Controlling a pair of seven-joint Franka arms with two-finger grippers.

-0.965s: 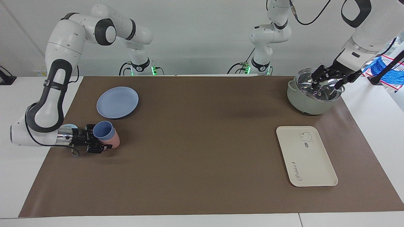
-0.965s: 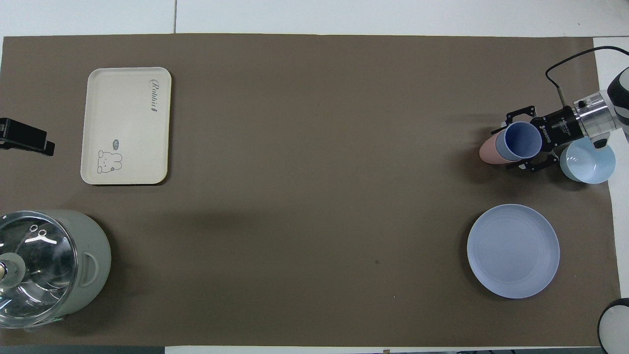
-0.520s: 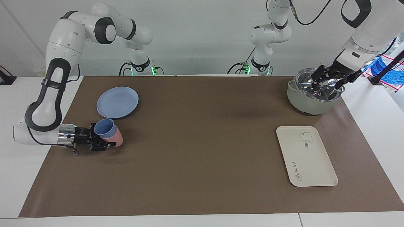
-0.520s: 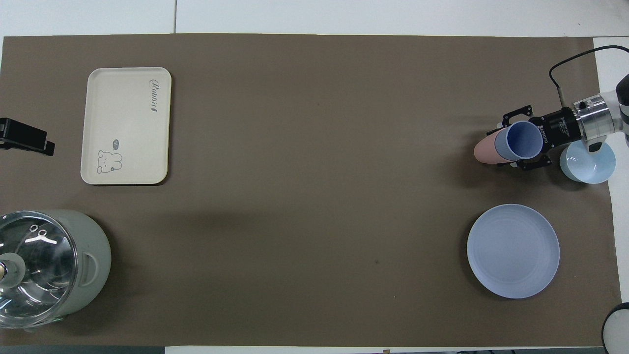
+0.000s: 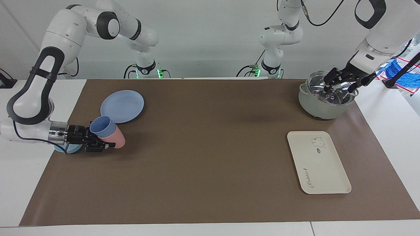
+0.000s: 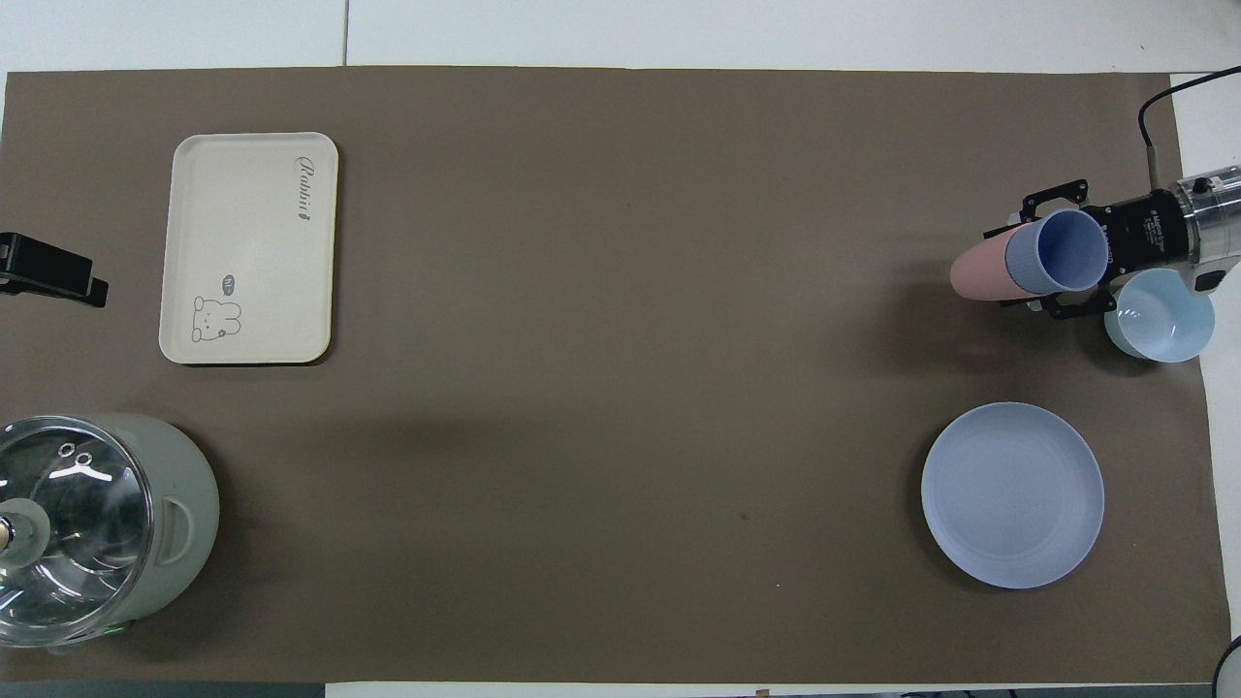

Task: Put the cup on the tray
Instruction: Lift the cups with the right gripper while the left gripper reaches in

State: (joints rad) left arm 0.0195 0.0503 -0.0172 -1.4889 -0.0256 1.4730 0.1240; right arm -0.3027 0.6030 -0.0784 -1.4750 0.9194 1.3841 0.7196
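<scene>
The periwinkle-blue cup [image 5: 100,126] sits nested in a pink tumbler [image 5: 116,139], and both are tilted on their side. My right gripper [image 5: 101,140] reaches in level from the right arm's end of the table. It is shut on the nested pair and holds them just above the mat, beside the light-blue bowl [image 5: 67,149]. In the overhead view the cup [image 6: 1066,250] opens toward the gripper [image 6: 1059,254]. The cream tray [image 5: 320,164] lies bare near the left arm's end and also shows in the overhead view [image 6: 247,247]. My left gripper [image 5: 341,82] waits, raised beside the tray.
A round blue plate [image 5: 122,106] lies nearer to the robots than the cups. A grey-green pot with a glass lid [image 5: 323,98] stands at the left arm's end, nearer to the robots than the tray. A brown mat [image 5: 210,157] covers the table.
My right gripper has closed on the nested cups, lifting and tilting them. The left arm has not moved.
</scene>
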